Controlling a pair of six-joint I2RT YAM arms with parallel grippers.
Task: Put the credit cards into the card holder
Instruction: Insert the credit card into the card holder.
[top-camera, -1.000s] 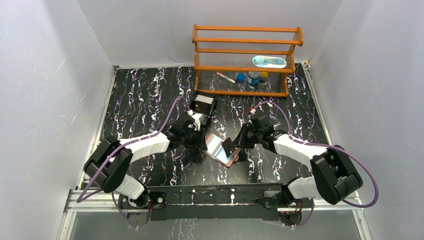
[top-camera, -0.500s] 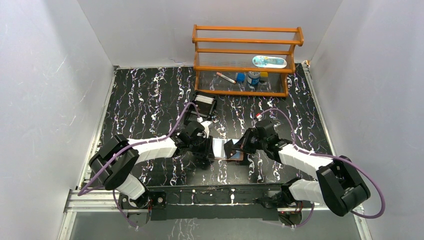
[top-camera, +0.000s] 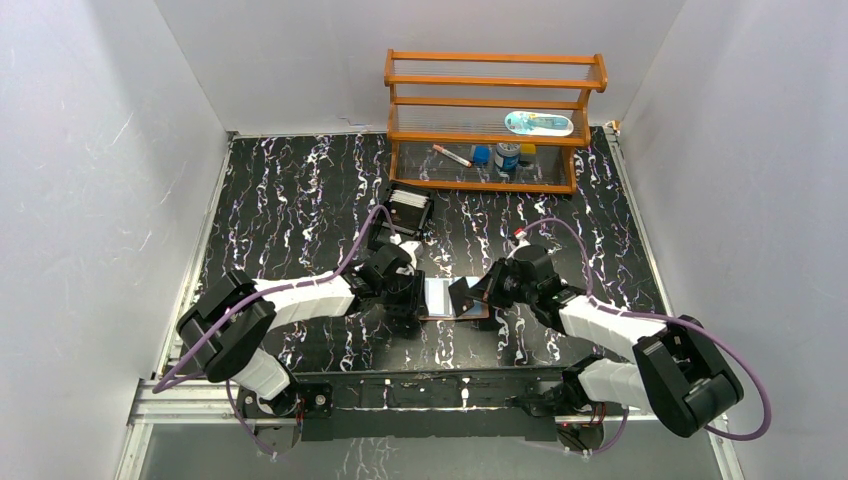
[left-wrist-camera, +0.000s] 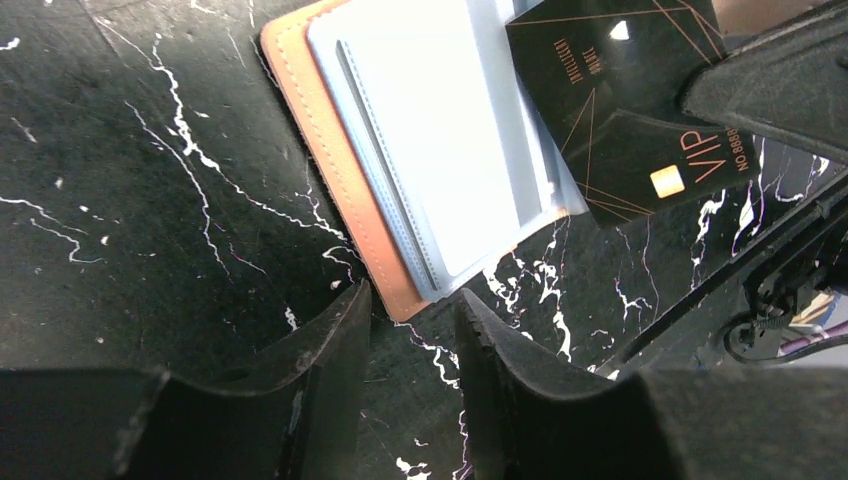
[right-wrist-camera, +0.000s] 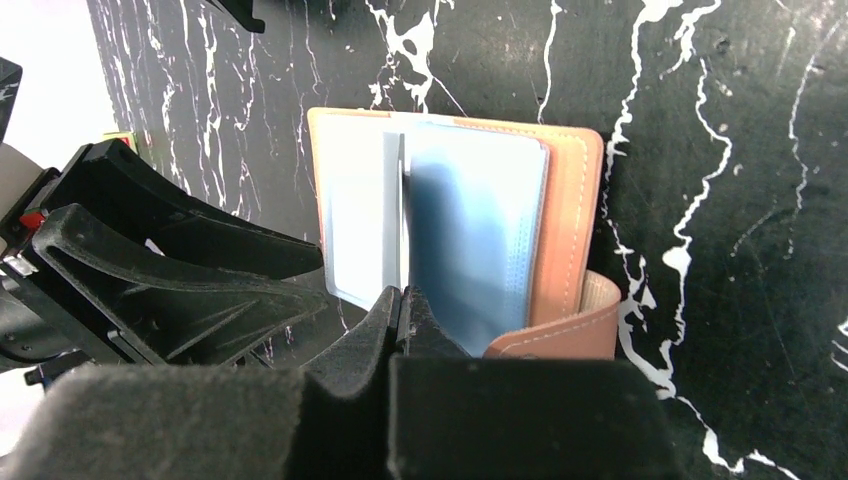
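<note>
The black marbled surface (top-camera: 300, 200) carries everything. At its far edge stands a wooden rack (top-camera: 495, 110), and nearer me sits a black tray (top-camera: 408, 208) with what look like more cards in it. Between my two arms, toward the near edge, the card holder (left-wrist-camera: 300, 140) lies opened flat, tan leather underneath and pale plastic sleeves (left-wrist-camera: 440, 150) facing up. On its right side I hold a black card (left-wrist-camera: 630, 110) in my right hand (right-wrist-camera: 402, 300), fingers pinched tight on one end, the free end reaching over the sleeves. I cannot tell whether it touches them. My left hand (left-wrist-camera: 410, 325) hangs low at the holder's corner closest to it, fingers parted, gripping nothing.

I judge the card light, stiff and slick. A pinch near one end leaves the free length to slide in, but a crooked squeeze could let it pivot. The holder looks soft and light and would likely skate on this surface when pushed, and the sleeve mouths seem floppy. My left fingers would do best pressing on the leather border, away from the pocket openings.
</note>
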